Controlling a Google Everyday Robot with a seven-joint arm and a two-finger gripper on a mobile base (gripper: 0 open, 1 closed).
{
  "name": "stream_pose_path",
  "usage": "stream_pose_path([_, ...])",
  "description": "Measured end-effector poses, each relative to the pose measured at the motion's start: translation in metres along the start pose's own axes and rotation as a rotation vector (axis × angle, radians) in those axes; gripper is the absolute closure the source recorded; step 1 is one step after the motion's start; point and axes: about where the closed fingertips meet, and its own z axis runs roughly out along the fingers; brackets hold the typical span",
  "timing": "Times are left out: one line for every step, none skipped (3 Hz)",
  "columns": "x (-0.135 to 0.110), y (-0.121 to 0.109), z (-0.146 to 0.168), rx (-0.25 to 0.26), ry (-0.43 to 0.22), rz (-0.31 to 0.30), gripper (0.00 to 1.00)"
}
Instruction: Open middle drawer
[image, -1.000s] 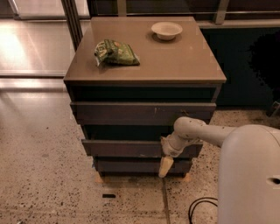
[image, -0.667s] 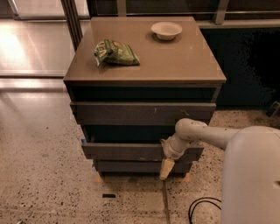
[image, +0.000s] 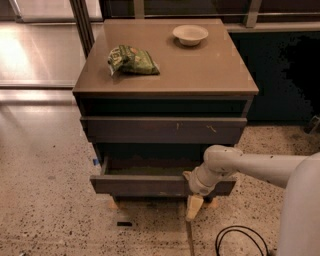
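Note:
The middle drawer (image: 145, 185) is a wide, dark grey-brown drawer with a flat, handleless front. It stands pulled out from the cabinet (image: 165, 80), and a strip of its inner tray (image: 150, 170) shows behind the front. My gripper (image: 191, 192) is at the right part of that drawer front, touching it, and my white arm (image: 260, 167) reaches in from the right. Above it is the top drawer front (image: 165, 130) with pale scratch marks, closed. The lowest drawer is mostly hidden under the pulled-out one.
A green snack bag (image: 132, 60) and a white bowl (image: 190, 34) sit on the cabinet top. A black cable (image: 240, 240) loops on the speckled floor at the lower right. A small dark object (image: 124, 223) lies on the floor in front. A dark wall stands to the right.
The middle drawer has slid further out toward the camera, and my gripper has moved out with its front. The tray's inside now shows more.

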Motion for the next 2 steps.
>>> stream_pose_path([0.007, 0.0122, 0.0174, -0.016, 0.011, -0.015, 0.0])
stream_pose_path([0.0063, 0.0176, 0.0174, -0.026, 0.008, -0.017, 0.0])
